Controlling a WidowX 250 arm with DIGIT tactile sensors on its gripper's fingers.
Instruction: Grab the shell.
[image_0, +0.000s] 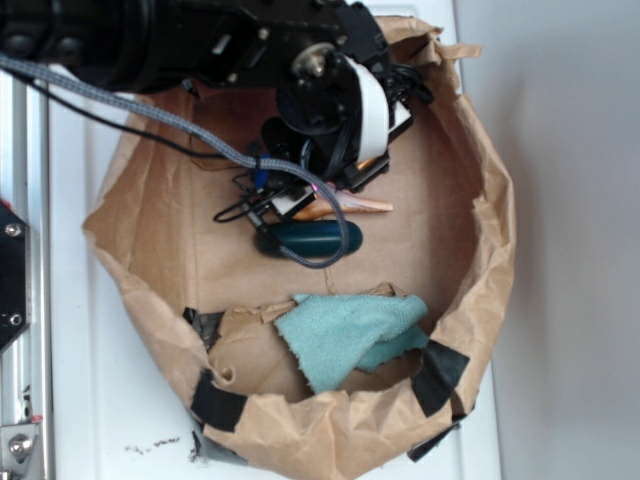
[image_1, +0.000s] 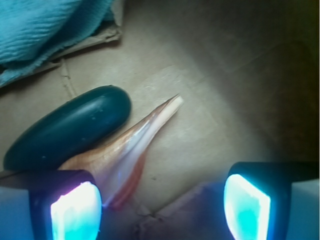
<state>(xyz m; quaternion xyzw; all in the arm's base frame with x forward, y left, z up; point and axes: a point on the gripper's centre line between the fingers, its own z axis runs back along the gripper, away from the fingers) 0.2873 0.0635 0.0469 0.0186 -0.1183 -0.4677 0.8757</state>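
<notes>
Low inside a brown paper bag (image_0: 480, 200) rolled down into a shallow basin, walls rising on all sides, black tape (image_0: 437, 375) patching the near rim. Open floor mostly to the right of the gripper (image_1: 160, 200); on the other side, crowded by a dark green oval stone (image_1: 70, 127). Gripper spread wide, nothing between the pads. Left fingertip (image_1: 75, 210) at or over the wide end of the shell (image_1: 135, 145); right fingertip (image_1: 247, 205) over bare paper, well apart from it. Shell lying flat, flank just beside or touching the stone, thin tail pointing away toward clear floor.

In the exterior view, part of the shell hidden under the arm; the pale orange tail (image_0: 365, 205) and much of the body showing. Braided cable (image_0: 150, 115) looping across the stone. Shell's spire cut off behind the left finger in the wrist view; actual contact not resolvable. Pads washed out by blue glare.

Teal cloth (image_0: 345, 335) crumpled near the front wall. Bag resting on a white surface (image_0: 70, 400), metal rail at the left edge.
</notes>
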